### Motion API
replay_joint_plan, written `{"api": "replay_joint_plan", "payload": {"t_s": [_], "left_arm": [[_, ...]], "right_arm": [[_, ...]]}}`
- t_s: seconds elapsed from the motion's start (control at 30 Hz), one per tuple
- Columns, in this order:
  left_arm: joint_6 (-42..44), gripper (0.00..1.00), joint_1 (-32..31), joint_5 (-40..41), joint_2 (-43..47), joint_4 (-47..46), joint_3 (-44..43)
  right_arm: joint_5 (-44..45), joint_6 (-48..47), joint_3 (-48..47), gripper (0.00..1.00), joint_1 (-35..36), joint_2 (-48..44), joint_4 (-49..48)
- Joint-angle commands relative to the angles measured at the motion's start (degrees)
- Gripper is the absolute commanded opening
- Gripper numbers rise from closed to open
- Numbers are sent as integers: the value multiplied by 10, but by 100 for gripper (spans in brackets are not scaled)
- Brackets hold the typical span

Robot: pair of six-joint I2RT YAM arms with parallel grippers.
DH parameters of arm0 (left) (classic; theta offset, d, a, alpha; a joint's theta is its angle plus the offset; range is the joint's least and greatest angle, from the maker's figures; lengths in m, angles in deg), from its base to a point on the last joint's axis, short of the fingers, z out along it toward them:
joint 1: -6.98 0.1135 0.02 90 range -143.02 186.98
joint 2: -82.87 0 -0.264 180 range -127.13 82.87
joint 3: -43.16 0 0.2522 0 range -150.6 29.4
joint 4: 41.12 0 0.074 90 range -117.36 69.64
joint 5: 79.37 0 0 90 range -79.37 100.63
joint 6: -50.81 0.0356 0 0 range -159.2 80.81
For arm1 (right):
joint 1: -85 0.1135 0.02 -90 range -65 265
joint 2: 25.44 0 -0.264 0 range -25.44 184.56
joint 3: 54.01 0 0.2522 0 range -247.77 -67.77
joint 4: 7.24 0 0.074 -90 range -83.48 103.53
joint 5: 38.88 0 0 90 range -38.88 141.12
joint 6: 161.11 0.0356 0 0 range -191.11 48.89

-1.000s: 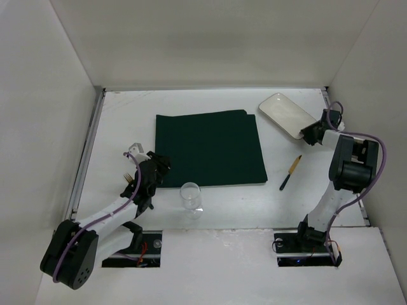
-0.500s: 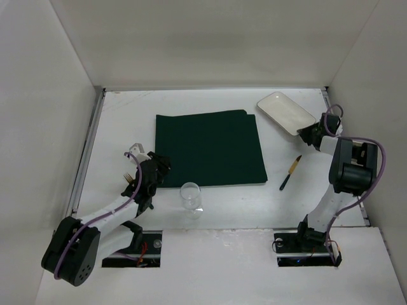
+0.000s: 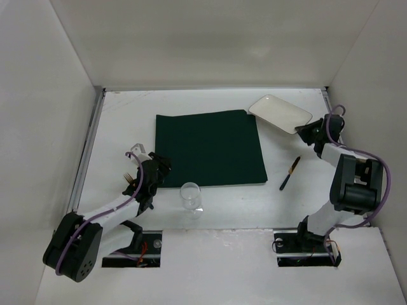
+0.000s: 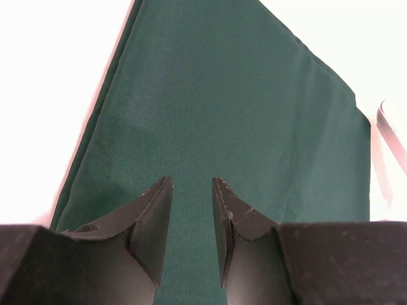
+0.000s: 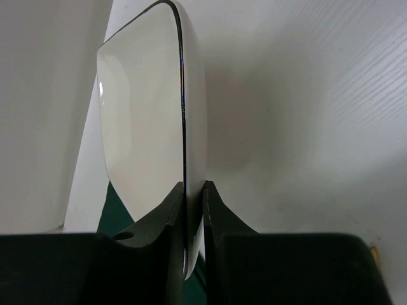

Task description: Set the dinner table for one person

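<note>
**Right arm swings plate toward mat; left side unchanged**

The dinner table [image 3: 127, 121] is the white top that fills the floor of the walled bay, under everything. Both arm bases sit at its near edge.

Right gripper [image 3: 304, 131] is at the far right of the table. In the wrist view its fingers [image 5: 172, 216] are pinched on the near rim of the white rectangular plate [image 5: 146, 114], with the rim sandwiched between them. Grasping the plate.

Change over the last second:
- The plate [image 3: 280, 113] has turned. Its long side used to slant down toward the right arm and now runs closer to level across the overhead view.
- Its left end has crept nearer the far right corner of the dark green placemat [image 3: 210, 149] and now overlaps it in the overhead view.
- The right wrist has drawn back and toward the mat, and the elbow block sits lower in the overhead view.
- I cannot tell whether the plate's far end is off the table.

Left gripper [image 4: 192, 184] is in the same spot at the mat's near left corner. Its jaws are apart with only green cloth [image 4: 241, 114] showing through the gap. Released, holding nothing.

Not moved:
- The wine glass [image 3: 191, 198] stands upright just off the mat's near edge.
- The dark-handled knife [image 3: 289, 173] lies on bare table between the mat and the right arm.
- What looks like a fork [image 3: 129, 178] lies beside the left forearm.
</note>
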Motion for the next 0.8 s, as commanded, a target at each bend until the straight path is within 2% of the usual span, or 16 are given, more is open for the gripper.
{"api": "replay_joint_plan", "payload": {"t_s": [0.0, 0.2, 0.53, 0.77], "left_arm": [[-3, 29, 2, 1, 0, -37, -14], [-3, 29, 3, 1, 2, -37, -10], [1, 29, 14, -6, 70, 35, -8], [2, 29, 18, 6, 120, 94, -14]], "right_arm": [[-82, 52, -4, 3, 24, -70, -201], [-116, 53, 11, 4, 98, -90, -227], [-182, 24, -1, 4, 264, -19, -251], [-228, 23, -26, 4, 306, 28, -259]]}}
